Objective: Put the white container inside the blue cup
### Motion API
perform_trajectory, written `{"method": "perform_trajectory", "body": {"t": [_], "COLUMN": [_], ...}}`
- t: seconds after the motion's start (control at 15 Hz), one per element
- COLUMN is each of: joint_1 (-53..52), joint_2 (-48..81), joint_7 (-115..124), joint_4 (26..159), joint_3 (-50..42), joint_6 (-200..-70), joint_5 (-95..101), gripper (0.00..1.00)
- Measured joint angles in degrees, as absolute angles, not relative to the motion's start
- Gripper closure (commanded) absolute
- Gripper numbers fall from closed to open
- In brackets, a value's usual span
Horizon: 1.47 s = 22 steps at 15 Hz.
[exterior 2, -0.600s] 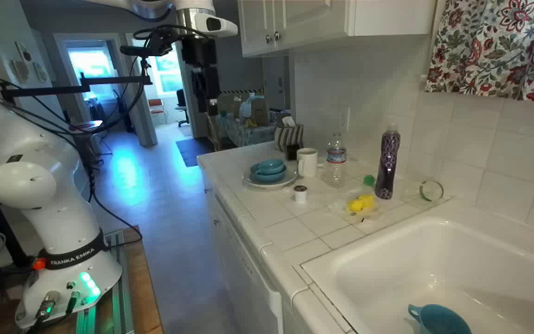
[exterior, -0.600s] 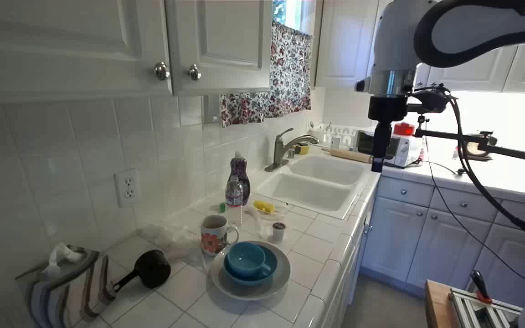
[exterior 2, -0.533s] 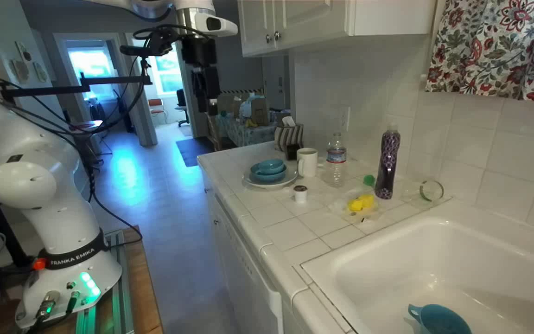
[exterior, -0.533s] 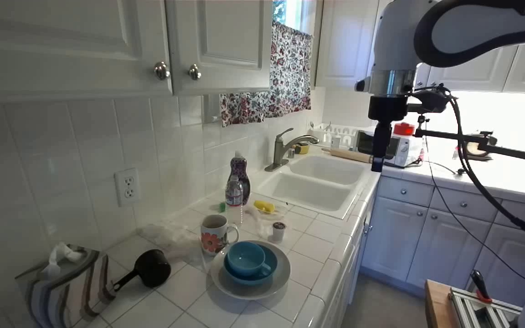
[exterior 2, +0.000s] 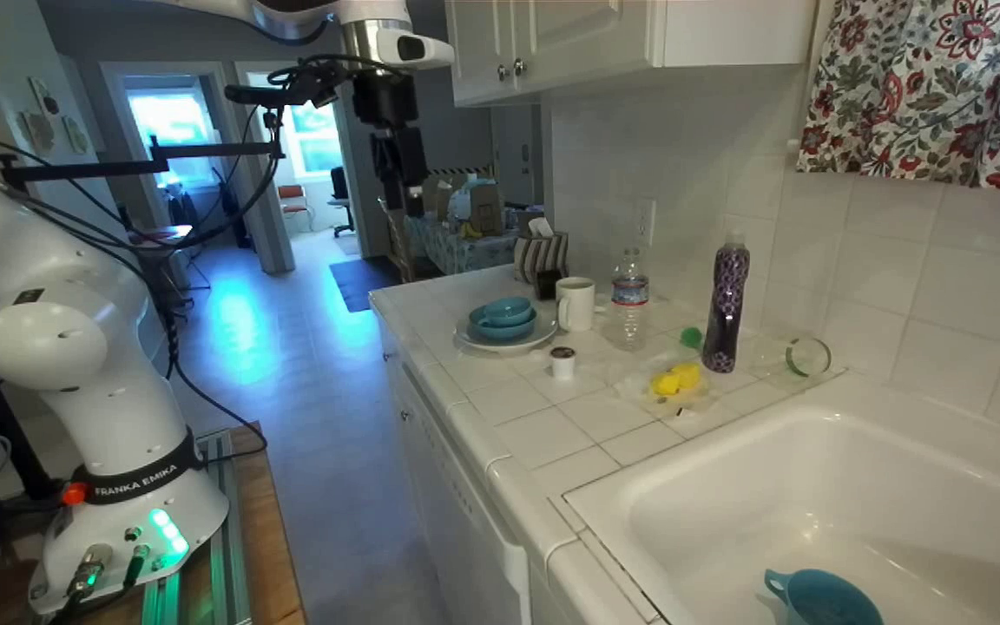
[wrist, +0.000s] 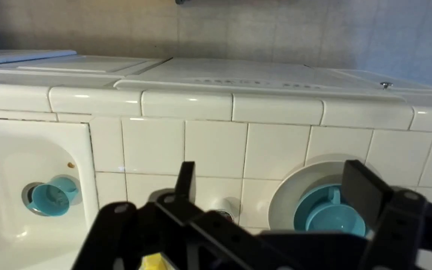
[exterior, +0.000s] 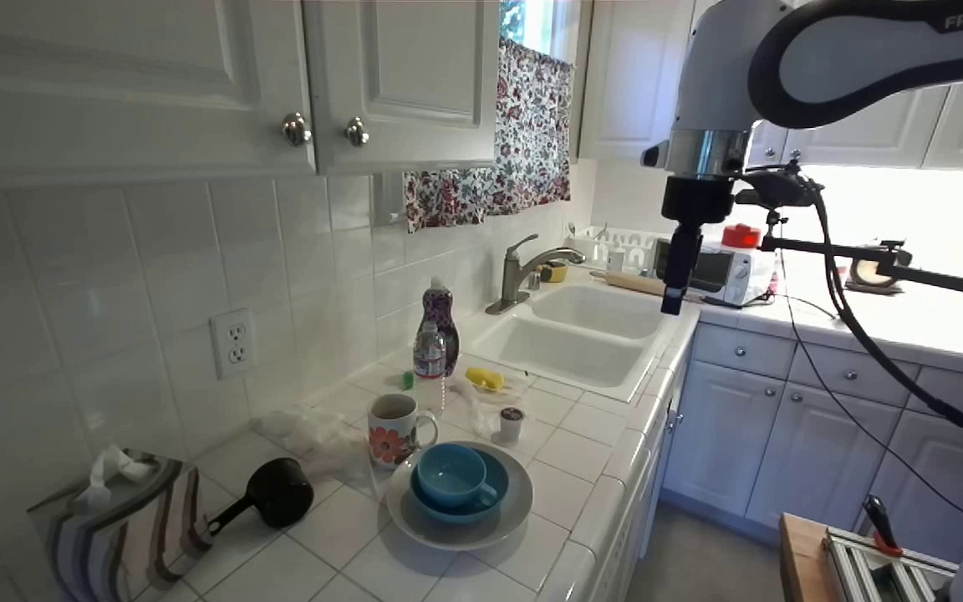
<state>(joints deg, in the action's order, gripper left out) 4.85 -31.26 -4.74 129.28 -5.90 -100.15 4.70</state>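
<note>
The white container (exterior: 512, 428) is a tiny white pot with a dark top. It stands upright on the tiled counter, also in an exterior view (exterior 2: 563, 368); in the wrist view (wrist: 221, 205) a finger partly hides it. The blue cup (exterior: 450, 477) sits in a teal bowl (exterior: 466, 512) on a grey plate (exterior: 517, 518) beside it. The cup also shows in an exterior view (exterior 2: 509, 309) and in the wrist view (wrist: 338, 219), its lower part hidden by the gripper. My gripper (wrist: 272, 176) is open and empty, high above and apart from these things; it shows in both exterior views (exterior: 672, 301) (exterior 2: 404, 201).
A floral mug (exterior: 392, 431) stands close to the plate. A water bottle (exterior 2: 629, 299) and a purple soap bottle (exterior 2: 726, 304) stand behind the container, near a yellow item (exterior 2: 676, 379). Another teal cup (exterior 2: 830, 599) lies in the sink (exterior 2: 691, 495). Upper cabinets (exterior: 402, 84) overhang the counter.
My gripper has moved a little toward the counter and tilted slightly: leftward in an exterior view, rightward in an exterior view. The container, cup and plate have not moved.
</note>
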Motion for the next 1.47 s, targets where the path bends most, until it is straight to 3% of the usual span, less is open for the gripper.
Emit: {"method": "perform_trajectory", "body": {"t": [0.8, 1.47], "joint_1": [4.95, 7.32], "joint_2": [-10.47, 6.6], "joint_7": [-3.06, 5.66], "joint_4": [128.51, 120.86], "joint_3": [-7.53, -8.52], "joint_6": [-131.82, -138.82], "joint_5": [-4.65, -0.77], "gripper": [0.0, 0.0]}}
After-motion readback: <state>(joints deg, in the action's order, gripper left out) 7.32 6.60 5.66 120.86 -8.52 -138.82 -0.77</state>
